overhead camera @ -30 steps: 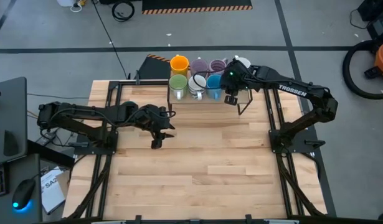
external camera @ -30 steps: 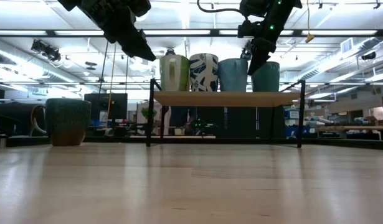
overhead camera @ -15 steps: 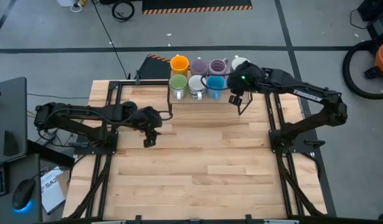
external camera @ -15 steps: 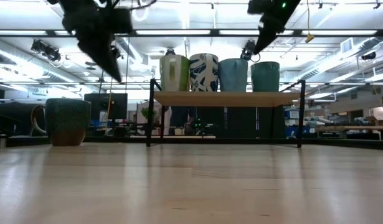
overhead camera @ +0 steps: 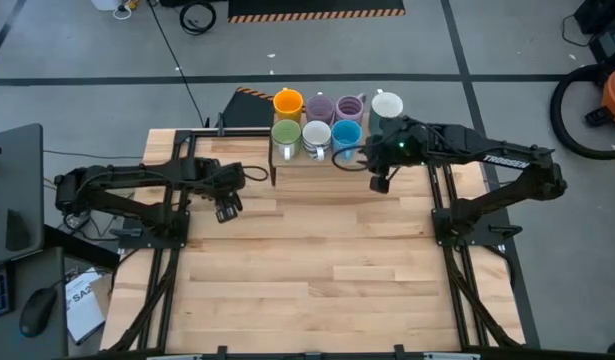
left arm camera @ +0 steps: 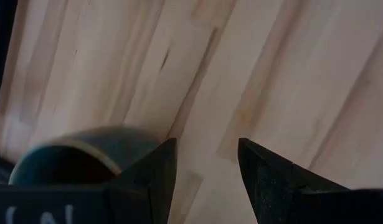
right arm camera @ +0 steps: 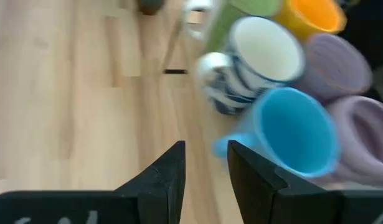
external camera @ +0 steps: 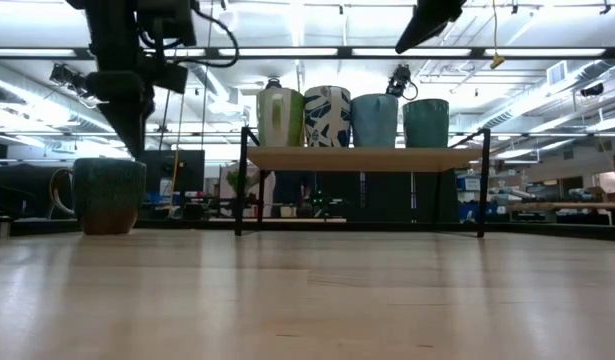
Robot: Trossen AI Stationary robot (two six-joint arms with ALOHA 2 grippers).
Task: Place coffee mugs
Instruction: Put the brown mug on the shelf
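Several coffee mugs stand upright on a low black-framed shelf (external camera: 362,158) at the table's far edge: orange (overhead camera: 287,101), two pale purple (overhead camera: 319,106), green (overhead camera: 285,132), a patterned white (overhead camera: 316,133), blue (overhead camera: 346,131) and teal (external camera: 426,122). A dark speckled mug (external camera: 109,195) stands on the table at the far left; in the high view my left arm hides it. My left gripper (left arm camera: 207,168) hangs open, pointing steeply down, just beside that mug (left arm camera: 73,158). My right gripper (right arm camera: 207,165), narrowly open and empty, is raised near the shelf's right end (overhead camera: 379,183).
Black arm frames run along both sides of the table (overhead camera: 307,270), whose near half is bare wood. The shelf's thin legs (external camera: 241,180) stand on the table at the far edge. A desk with a mouse (overhead camera: 32,315) lies beyond the left edge.
My left gripper has swung toward the table's left edge and tipped from slanting to pointing steeply down, ending beside the dark mug. My right gripper has risen and drawn back from the shelf's mugs toward the near right. No mug has moved.
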